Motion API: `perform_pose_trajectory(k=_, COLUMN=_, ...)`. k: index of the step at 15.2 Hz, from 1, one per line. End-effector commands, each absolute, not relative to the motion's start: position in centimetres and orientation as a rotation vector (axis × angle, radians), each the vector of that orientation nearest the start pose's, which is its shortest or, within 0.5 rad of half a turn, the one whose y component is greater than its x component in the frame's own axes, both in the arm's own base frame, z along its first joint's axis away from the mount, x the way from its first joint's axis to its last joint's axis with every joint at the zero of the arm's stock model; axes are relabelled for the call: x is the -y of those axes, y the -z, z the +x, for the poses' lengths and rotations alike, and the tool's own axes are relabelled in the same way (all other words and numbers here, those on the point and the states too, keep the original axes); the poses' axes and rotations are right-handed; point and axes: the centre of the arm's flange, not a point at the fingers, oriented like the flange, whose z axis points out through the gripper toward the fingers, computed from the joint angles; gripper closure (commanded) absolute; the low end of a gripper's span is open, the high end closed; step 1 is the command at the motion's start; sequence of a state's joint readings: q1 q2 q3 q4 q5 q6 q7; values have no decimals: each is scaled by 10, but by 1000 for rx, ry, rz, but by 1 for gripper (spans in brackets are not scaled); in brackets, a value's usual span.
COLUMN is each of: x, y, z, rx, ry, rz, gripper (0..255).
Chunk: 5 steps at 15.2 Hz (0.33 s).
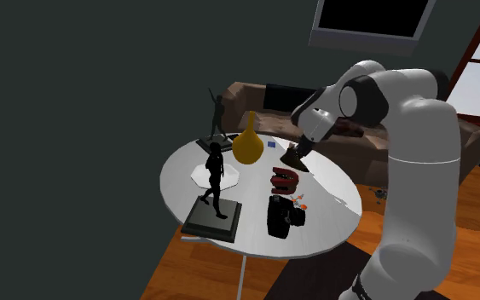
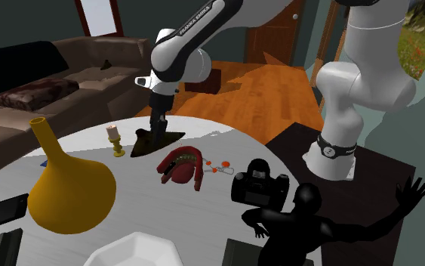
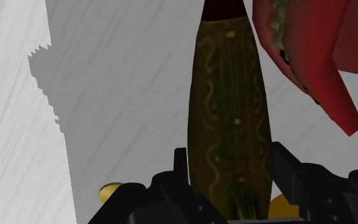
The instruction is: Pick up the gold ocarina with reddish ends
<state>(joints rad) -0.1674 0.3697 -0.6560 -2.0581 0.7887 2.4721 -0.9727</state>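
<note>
Two fingers (image 3: 181, 167) of the black gripper (image 3: 229, 154) are clamped on the olive-gold, red-tipped ocarina (image 3: 229, 95) beside the red curved object (image 3: 311, 57); judged rigid, light (perhaps slippery); its broad middle is favoured.

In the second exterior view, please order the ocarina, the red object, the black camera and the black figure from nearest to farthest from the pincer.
1. The ocarina, between the fingers of the pincer.
2. The red object, just right of it.
3. The black camera, farther right and lower.
4. The black figure, at the view's lower right.
</note>
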Motion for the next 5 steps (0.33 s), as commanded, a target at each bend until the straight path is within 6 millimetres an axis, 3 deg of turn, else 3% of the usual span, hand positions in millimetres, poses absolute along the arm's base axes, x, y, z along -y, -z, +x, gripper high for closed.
perform_pose_trajectory(k=1, x=433, y=-313, z=416, rx=-591, ry=528, rz=-2976, gripper=255)
perform_pose_trajectory(k=5, x=433, y=-325, z=416, rx=-591, ry=528, rz=-2976, gripper=255)
